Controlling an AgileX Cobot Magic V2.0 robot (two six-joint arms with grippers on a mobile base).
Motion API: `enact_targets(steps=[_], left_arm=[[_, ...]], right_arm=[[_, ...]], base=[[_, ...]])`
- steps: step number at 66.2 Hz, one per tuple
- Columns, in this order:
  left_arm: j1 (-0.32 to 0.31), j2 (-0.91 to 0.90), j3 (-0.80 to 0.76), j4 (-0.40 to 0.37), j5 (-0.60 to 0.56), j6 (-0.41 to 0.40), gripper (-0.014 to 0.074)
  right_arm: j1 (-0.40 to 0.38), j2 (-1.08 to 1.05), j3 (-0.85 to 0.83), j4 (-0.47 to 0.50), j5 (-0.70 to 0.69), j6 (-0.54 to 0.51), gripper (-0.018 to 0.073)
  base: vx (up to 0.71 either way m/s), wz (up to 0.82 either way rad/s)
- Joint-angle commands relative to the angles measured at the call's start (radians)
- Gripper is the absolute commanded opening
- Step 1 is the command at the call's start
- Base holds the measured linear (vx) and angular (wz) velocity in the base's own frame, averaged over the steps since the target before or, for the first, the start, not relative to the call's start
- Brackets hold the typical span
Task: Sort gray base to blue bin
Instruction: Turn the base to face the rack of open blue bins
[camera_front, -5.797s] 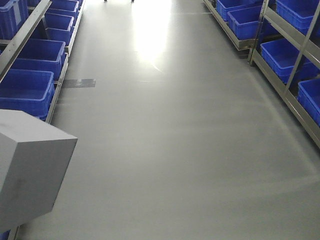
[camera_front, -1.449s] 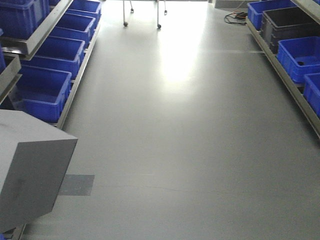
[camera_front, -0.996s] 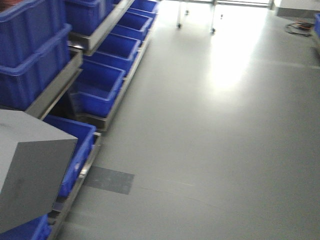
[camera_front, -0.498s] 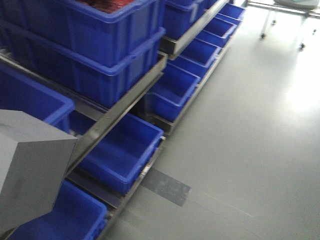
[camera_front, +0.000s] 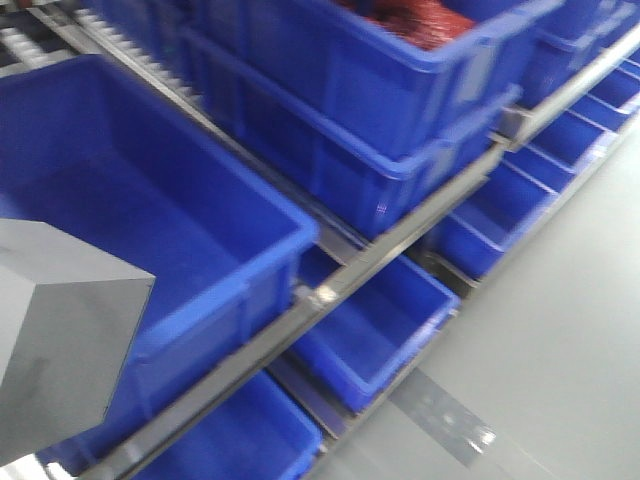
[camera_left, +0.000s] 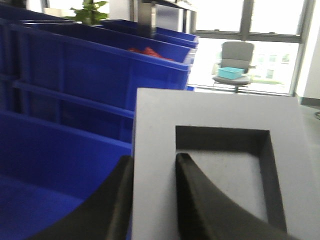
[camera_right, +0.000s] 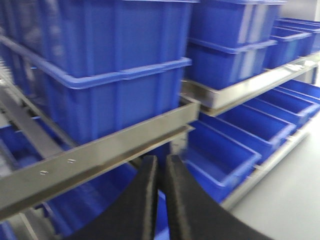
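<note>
Your left fingers (camera_left: 190, 185) pinch one wall of the gray base (camera_left: 220, 112), one finger inside its recess; the base hangs just beside the open blue bin (camera_front: 235, 285); your right fingers (camera_right: 147, 190) nearly meet, holding nothing

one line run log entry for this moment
left tool: shut on gray block wall | right tool: shut, empty | gray block: held beside blue bin, not dropped in

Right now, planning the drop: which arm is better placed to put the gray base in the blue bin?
Left: the left claw grips the gray base beside the blue bin; the right claw is shut, empty.
</note>
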Motion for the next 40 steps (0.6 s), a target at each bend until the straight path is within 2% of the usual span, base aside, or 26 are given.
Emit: enact_targets(steps=[1,40], left_arm=[[-0.003,0.009,-0.030,-0.016,-0.104,-0.008,-0.0006],[-0.003,0.009,-0.030,-0.016,-0.104,-0.008,-0.0006]], right_arm=[[-0.004,-0.009,-0.004,-0.006,-0.078,-0.007,-0.0004],[-0.004,-0.009,-0.004,-0.006,-0.078,-0.007,-0.0004]], base=[[0.11,0.52],[0.09,0.44]])
